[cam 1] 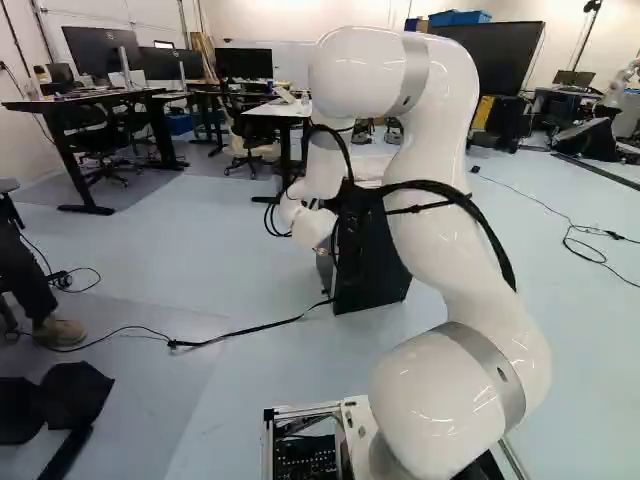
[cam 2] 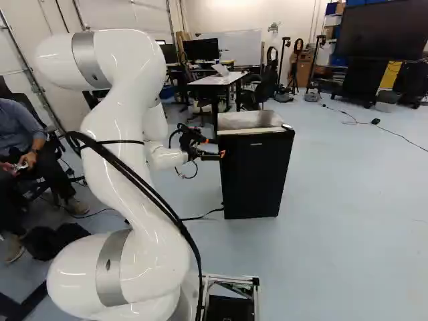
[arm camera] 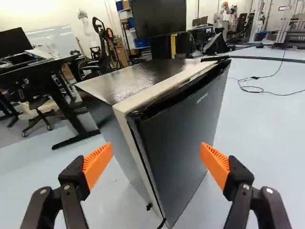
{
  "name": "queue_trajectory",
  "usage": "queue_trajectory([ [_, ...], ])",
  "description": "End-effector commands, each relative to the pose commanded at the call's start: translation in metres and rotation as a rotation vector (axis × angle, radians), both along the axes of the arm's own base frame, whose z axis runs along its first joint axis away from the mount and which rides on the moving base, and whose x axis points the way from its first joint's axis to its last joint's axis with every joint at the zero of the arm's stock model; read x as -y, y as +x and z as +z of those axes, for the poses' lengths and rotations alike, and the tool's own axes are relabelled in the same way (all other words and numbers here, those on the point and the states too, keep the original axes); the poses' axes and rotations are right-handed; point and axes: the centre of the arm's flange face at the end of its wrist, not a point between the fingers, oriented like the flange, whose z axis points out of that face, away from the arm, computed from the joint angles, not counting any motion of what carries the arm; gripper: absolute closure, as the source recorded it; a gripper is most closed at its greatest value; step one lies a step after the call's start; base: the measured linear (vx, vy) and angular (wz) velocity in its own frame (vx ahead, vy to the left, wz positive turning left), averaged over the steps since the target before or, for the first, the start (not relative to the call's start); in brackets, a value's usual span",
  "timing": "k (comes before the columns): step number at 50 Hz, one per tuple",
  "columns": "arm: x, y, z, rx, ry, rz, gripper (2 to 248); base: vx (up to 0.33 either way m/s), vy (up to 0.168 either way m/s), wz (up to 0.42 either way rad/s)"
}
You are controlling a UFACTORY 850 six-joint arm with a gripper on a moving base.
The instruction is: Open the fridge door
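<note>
Fridge (cam 2: 254, 175) blocks way ahead; desk (cam 2: 219, 80) beyond; passage over floor (cam 2: 354, 200) at right of right base view.

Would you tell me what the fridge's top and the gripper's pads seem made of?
Fridge top: perhaps coated metal or laminate, glossy, showing bright reflections. Orange pads: likely rubber or flexible plastic, matte, with fine ribs; exact material unclear.

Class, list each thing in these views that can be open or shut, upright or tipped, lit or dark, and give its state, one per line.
Fridge door, closed
Fridge, upright on the floor
Gripper, open, nothing between its fingers
Large screen, dark
Desk monitor, dark
</note>
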Motion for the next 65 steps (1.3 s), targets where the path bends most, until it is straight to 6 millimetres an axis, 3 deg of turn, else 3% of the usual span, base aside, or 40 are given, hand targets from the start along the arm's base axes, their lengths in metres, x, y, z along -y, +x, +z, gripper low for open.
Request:
queue_trajectory([
  [12, -0.001, 0.014, -0.013, 0.012, -0.010, -0.031, 3, 0.000, 0.000, 0.000],
  [37, -0.005, 0.041, -0.018, 0.042, -0.002, -0.040, 3, 0.000, 0.000, 0.000],
  [65, 0.010, 0.054, -0.021, 0.055, 0.005, -0.090, 3, 0.000, 0.000, 0.000],
])
